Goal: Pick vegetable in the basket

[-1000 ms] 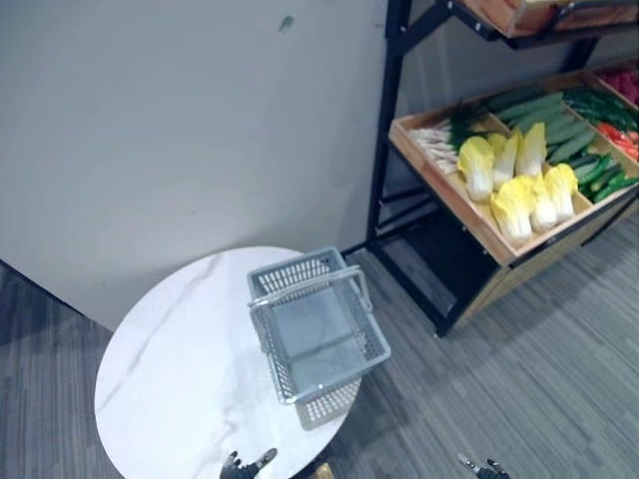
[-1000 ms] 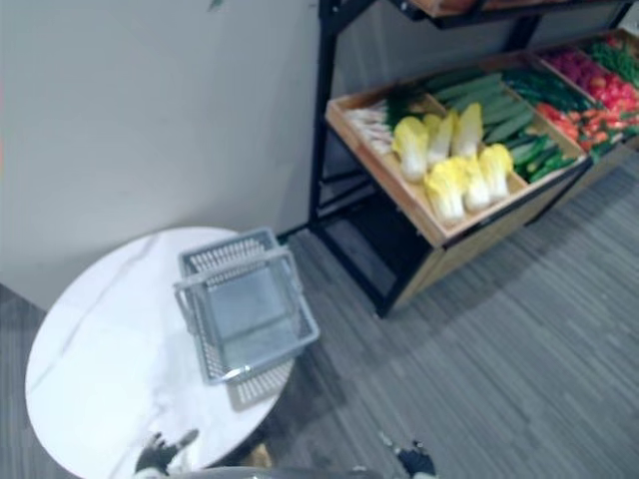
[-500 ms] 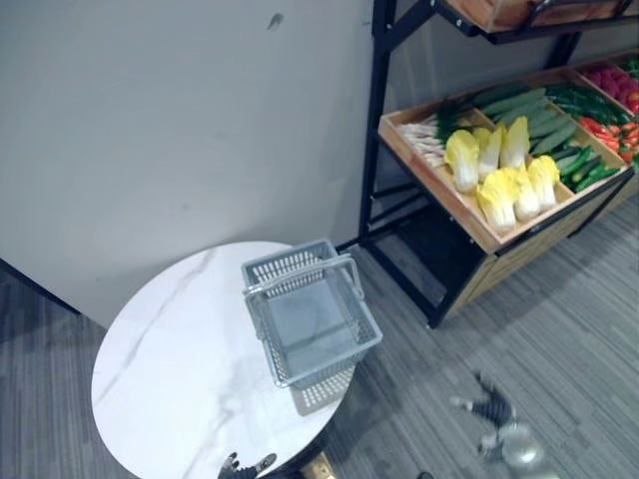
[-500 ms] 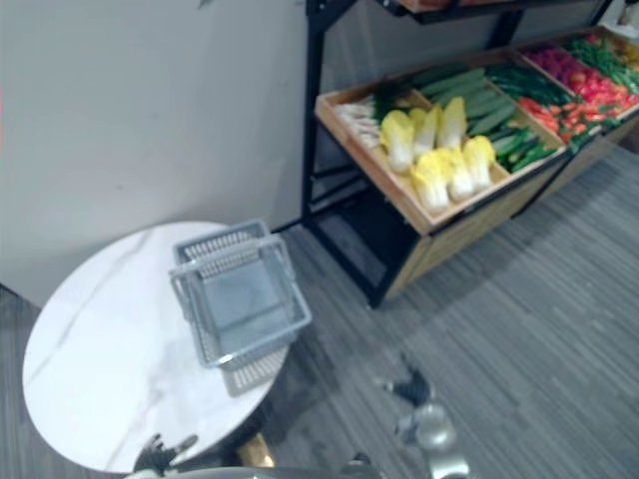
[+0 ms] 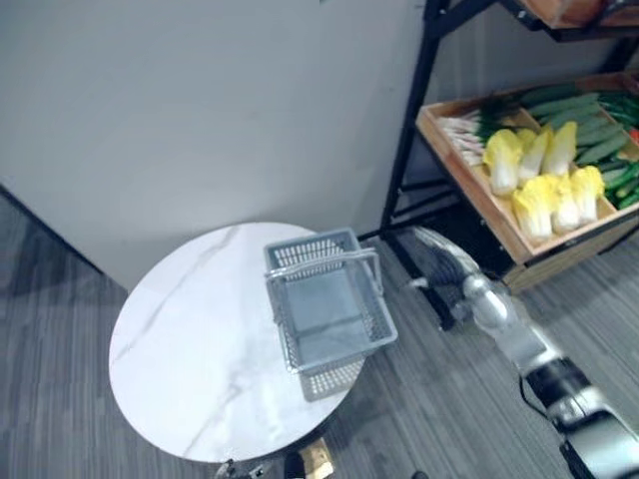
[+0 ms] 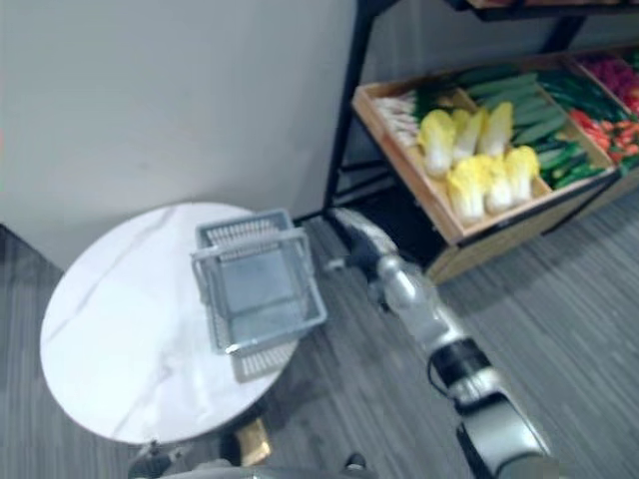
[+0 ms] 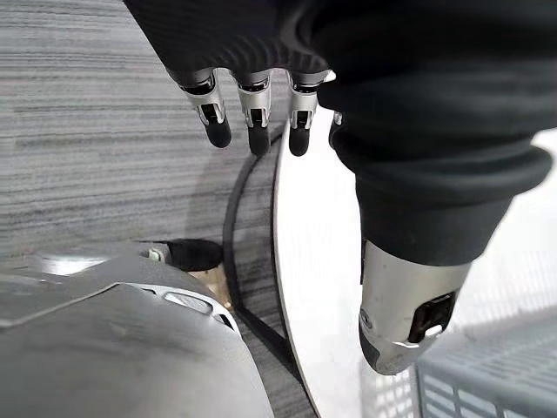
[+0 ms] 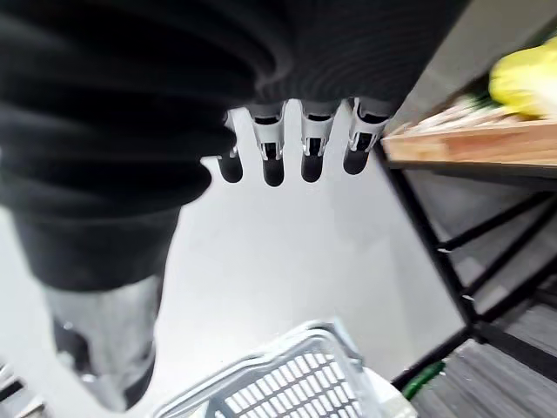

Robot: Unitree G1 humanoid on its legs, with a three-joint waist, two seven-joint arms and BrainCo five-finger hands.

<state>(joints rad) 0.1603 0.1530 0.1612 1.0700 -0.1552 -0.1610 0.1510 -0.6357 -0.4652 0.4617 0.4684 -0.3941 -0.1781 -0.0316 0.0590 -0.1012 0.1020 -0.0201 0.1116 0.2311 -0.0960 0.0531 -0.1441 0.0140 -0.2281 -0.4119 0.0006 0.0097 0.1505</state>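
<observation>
The basket (image 5: 329, 321) is grey openwork mesh on a white desk (image 5: 180, 349) veined with faint grey marbling. The floor (image 5: 449, 409) is grey carpet in fine darker streaks, the wall (image 5: 200, 110) plain pale grey. A black-framed shelf (image 5: 412, 110) carries a light wooden tray (image 5: 454, 165) of yellow-and-white cabbages (image 5: 544, 200), dark green cucumbers (image 5: 584, 120) and red vegetables (image 6: 599, 128)

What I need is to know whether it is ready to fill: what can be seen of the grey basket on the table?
The grey basket looks plastic: rectangular, with lattice walls, a plain floor and a handle raised across it. It is empty and stands upright at the right edge of the round white marbled table. Nothing touches it but the table; the right robot hand is beside it, apart, fingers open.
</observation>
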